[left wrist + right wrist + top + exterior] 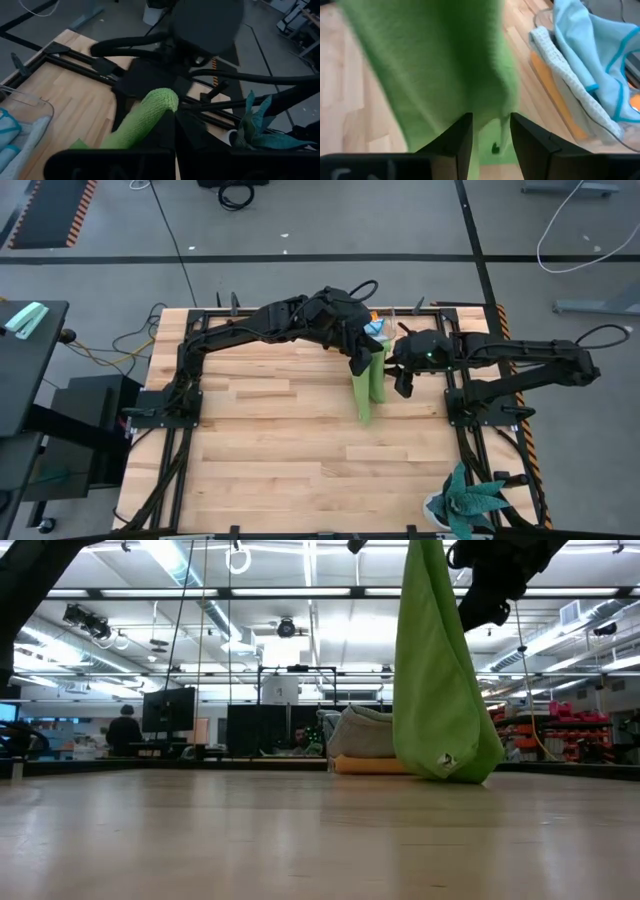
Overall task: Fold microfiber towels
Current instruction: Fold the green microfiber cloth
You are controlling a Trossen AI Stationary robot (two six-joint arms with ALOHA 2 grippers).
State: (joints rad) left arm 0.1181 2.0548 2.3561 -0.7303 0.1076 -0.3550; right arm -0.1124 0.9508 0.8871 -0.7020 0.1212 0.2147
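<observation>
1. The lime green towel (pixel 367 390) is held up above the table (pixel 270 450) by the left gripper (pixel 358 366), which is clenched on the cloth's upper edge — in the left wrist view a bunched roll of green (pixel 150 112) is seen pinched between the dark fingers.
2. In the low view the towel (pixel 440 670) is seen hanging in a long drape, its lowest corner close to the wood.
3. The right gripper (pixel 403 385) is positioned just beside the hanging cloth; its fingers (pixel 457 135) are seen parted, with green fabric (pixel 435 65) in front of them and nothing clamped between them.
4. The remaining towels — light blue (pixel 590 45), grey (pixel 560 70) and orange-yellow (pixel 555 95) — are piled in the clear plastic box (pixel 600 130) at the table's far edge.
5. A teal spiky-leaved plant (pixel 470 500) is set at the near right corner of the table.
</observation>
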